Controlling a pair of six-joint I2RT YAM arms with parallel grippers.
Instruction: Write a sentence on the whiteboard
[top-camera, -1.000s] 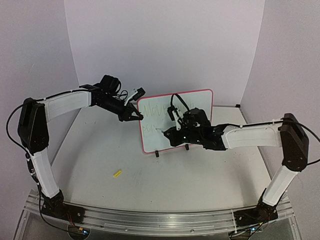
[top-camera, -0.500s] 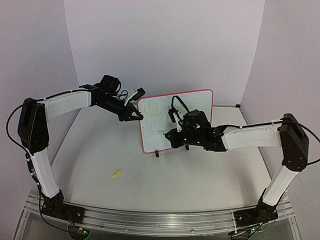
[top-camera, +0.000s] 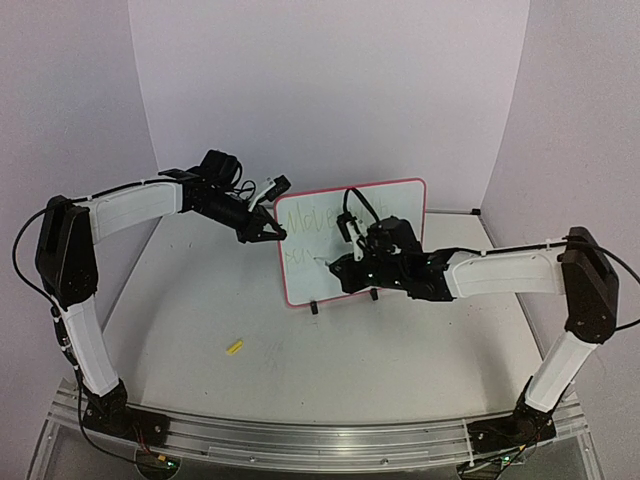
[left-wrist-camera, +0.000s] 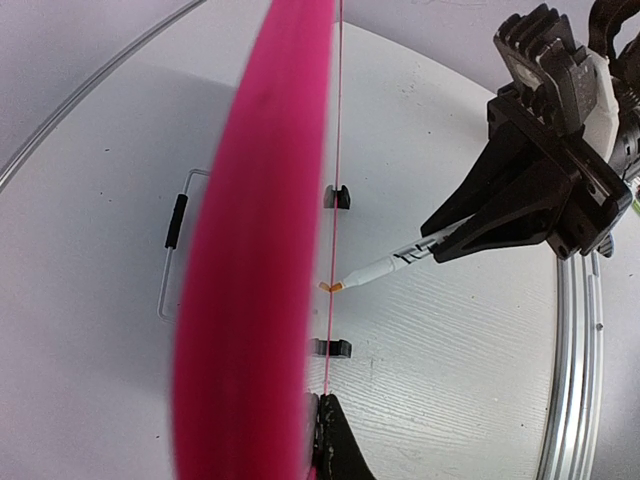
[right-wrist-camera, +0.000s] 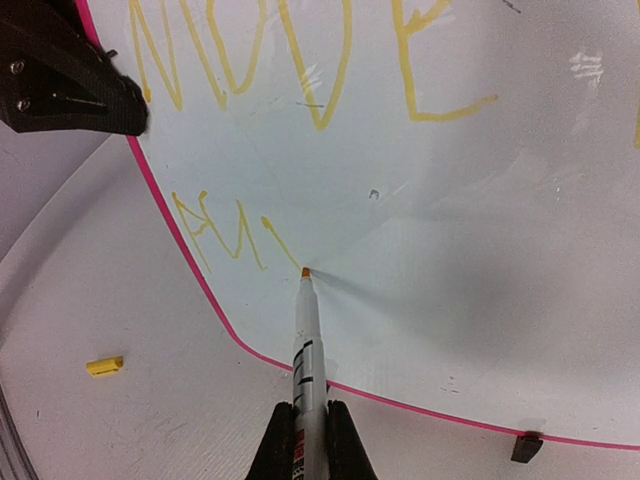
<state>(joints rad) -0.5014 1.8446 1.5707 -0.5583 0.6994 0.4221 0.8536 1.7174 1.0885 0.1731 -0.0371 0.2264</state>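
The whiteboard (top-camera: 400, 205), pink-framed, stands upright on two black feet at mid-table. My left gripper (top-camera: 272, 234) is shut on its left edge; the left wrist view shows that edge (left-wrist-camera: 255, 250) as a pink blur between the black fingertips (left-wrist-camera: 335, 440). My right gripper (top-camera: 345, 268) is shut on a white marker (right-wrist-camera: 308, 350). Its orange tip (right-wrist-camera: 305, 272) touches the board (right-wrist-camera: 450, 250) at the end of the lower line. The sentence (right-wrist-camera: 280, 60) is yellow, in two lines. The same marker (left-wrist-camera: 385, 265) also shows in the left wrist view, meeting the board face.
A yellow marker cap (top-camera: 234, 348) lies on the table left of the board, also seen in the right wrist view (right-wrist-camera: 104, 366). A wire stand (left-wrist-camera: 175, 225) props the board from behind. White walls close in the back and sides.
The marker tip has shifted only slightly along the lower line of writing. The left arm and the board have not moved.
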